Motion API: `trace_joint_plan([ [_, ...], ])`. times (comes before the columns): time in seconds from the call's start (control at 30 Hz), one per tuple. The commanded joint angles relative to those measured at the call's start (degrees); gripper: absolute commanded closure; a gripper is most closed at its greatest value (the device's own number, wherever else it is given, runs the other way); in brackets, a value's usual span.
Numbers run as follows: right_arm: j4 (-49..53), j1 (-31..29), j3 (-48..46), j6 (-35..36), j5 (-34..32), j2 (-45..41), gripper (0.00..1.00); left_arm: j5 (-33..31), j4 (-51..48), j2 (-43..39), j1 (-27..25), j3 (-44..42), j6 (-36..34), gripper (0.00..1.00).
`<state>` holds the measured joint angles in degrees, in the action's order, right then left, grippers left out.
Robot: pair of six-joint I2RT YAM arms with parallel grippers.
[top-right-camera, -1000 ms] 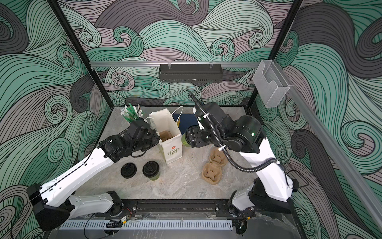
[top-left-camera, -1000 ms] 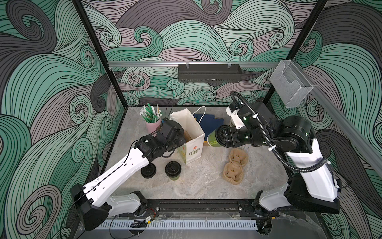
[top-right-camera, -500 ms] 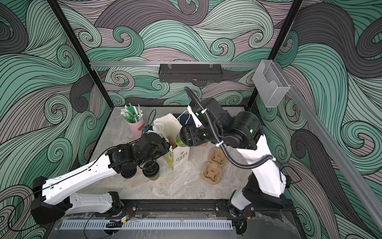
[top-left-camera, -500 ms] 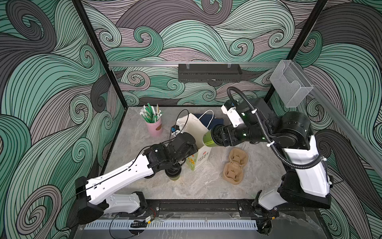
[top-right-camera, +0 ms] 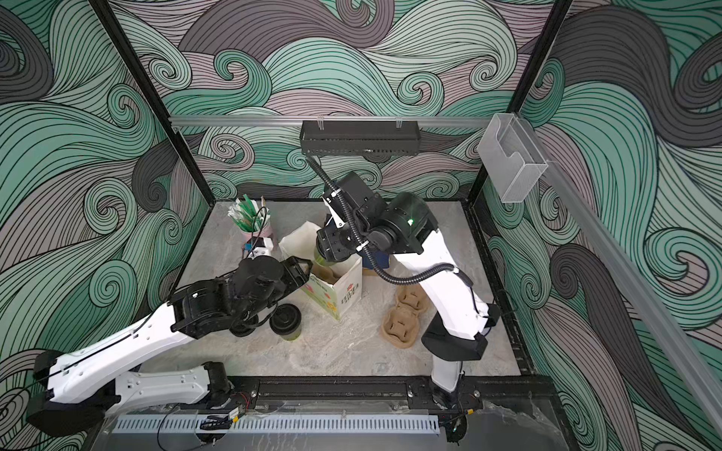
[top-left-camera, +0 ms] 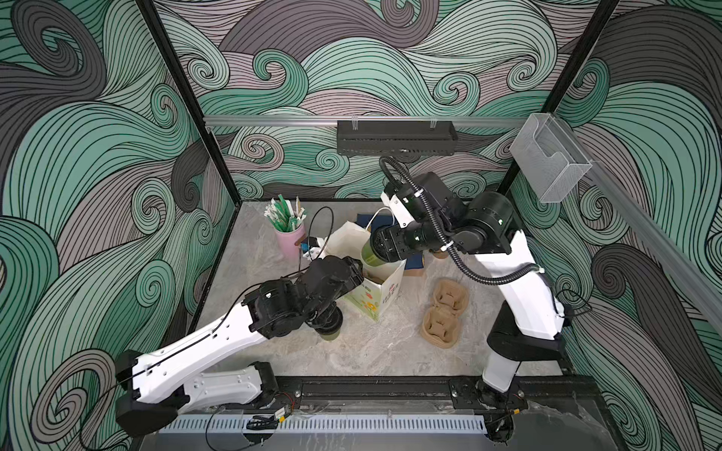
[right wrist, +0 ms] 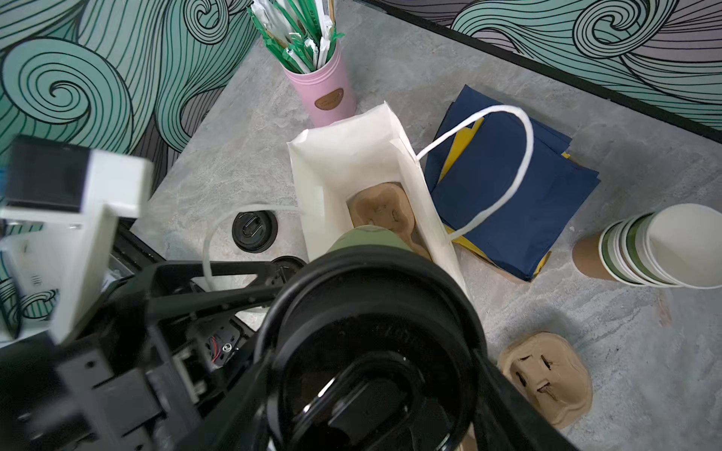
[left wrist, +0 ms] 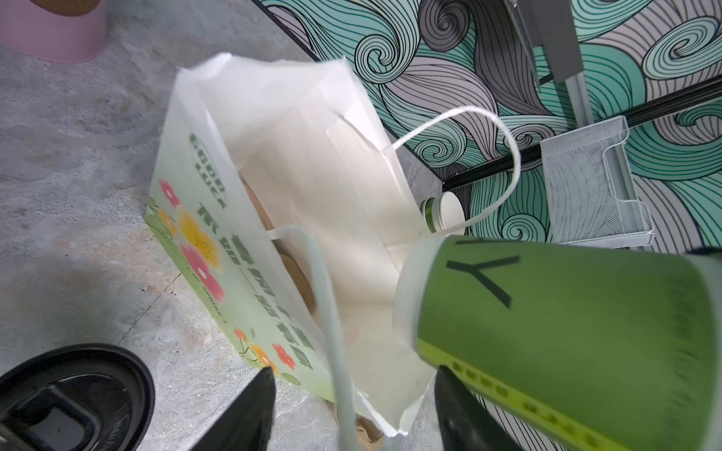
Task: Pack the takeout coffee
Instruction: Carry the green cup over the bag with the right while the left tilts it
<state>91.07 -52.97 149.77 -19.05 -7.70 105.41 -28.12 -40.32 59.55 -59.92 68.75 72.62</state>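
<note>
The right tool (right wrist: 373, 394) is closed on the held cup (top-left-camera: 369, 253) at its lidded end, with one finger on each side of the black sip lid (right wrist: 371, 351). The held cup is tilted, its base aimed into the open mouth of the paper bag (top-left-camera: 377, 293). In the right wrist view the base sits above the brown cup carrier (right wrist: 381, 207) that lies in the bottom of the bag. The bag stands on the surface (top-left-camera: 375, 351).

The left tool (left wrist: 351, 410) is at the bag's rim on the side facing the left arm, jaws spread wide and gripping nothing. One white handle cord (left wrist: 326, 312) of the bag passes between its fingers (left wrist: 256, 410). The held cup lies just beyond this tool, apart from it.

The second cup (top-right-camera: 287, 321) stands upright on the surface with its lid on, near the bag and partly under the left arm's wrist, outside both tools. Spare cup carriers (top-left-camera: 443, 324) lie on the surface to the right of the bag.
</note>
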Motion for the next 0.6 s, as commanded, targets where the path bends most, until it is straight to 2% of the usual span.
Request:
trace_joint_plan([
  [0.0, 0.3, 0.92, 0.89, 3.07, -1.99, 1.56, 0.27, -4.88, -4.68, -2.18, -0.29, 1.22, -1.8, 0.3],
  [0.17, 0.67, 1.68, -1.48, 8.53, -0.56, 4.23, 0.27, -5.79, -5.67, -3.3, 0.63, 2.73, -6.09, 0.23],
  [0.3, 1.67, 3.11, -2.03, 11.32, 0.99, 6.09, 0.27, -2.66, -4.33, -3.23, 3.29, 2.1, -7.04, 0.22],
  [0.43, 2.07, 4.34, -3.03, 13.49, 3.76, 7.42, 0.28, 2.34, -1.12, -3.15, 6.44, 0.59, -7.66, 0.25],
  [0.57, 1.96, 5.07, -5.34, 15.06, 6.34, 8.55, 0.28, 7.43, 0.76, -1.37, 9.16, 0.8, -8.96, 0.38],
])
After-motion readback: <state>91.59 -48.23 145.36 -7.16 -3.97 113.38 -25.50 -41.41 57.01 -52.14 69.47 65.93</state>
